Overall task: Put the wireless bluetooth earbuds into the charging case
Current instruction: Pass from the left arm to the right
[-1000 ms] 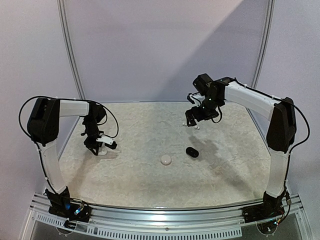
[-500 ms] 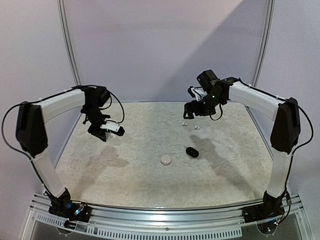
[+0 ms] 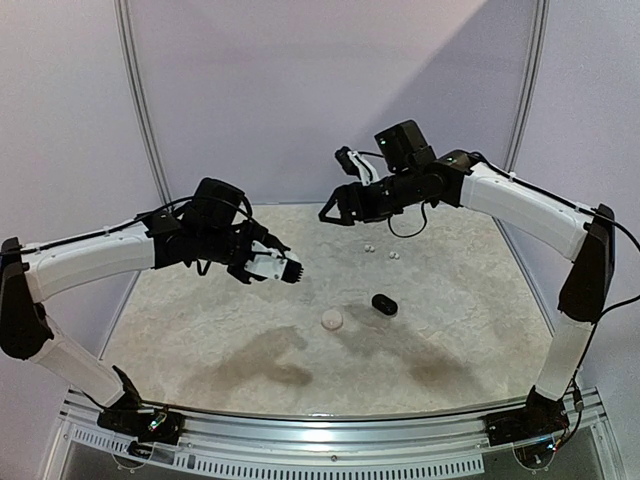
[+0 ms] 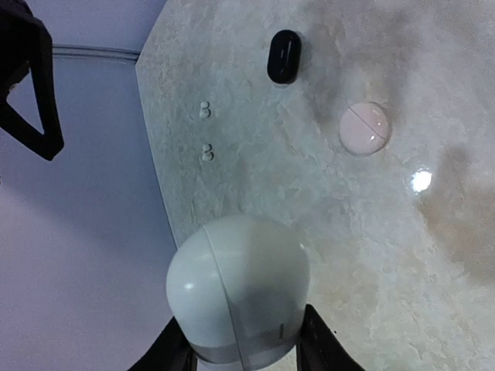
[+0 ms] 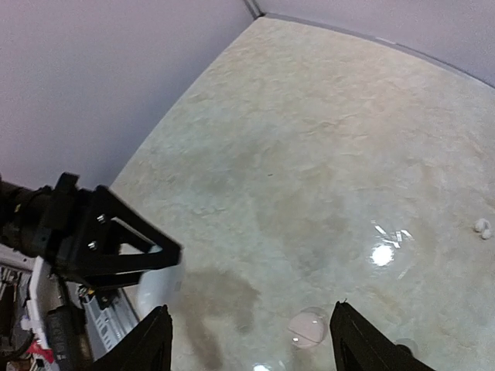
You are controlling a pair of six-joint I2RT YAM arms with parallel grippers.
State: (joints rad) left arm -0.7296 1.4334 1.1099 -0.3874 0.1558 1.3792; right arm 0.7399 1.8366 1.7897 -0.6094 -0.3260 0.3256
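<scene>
Two hazards. Left gripper (image 4: 241,344) pinching smooth white case (image 4: 238,290) well above table (image 3: 200,330): could slip, drop. Right gripper (image 5: 255,340) spread, empty: could flick tiny earbuds (image 3: 368,247) away.

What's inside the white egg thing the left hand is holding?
Nothing shows: the white case in the left gripper is closed, only its shell and seam visible. Two white earbuds lie out on the table.

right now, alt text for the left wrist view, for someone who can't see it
The left gripper holds a white egg-shaped charging case between its fingers, above a pale marbled table. On the table beyond lie a black case, a round pinkish case and two tiny white earbuds near the edge.
</scene>
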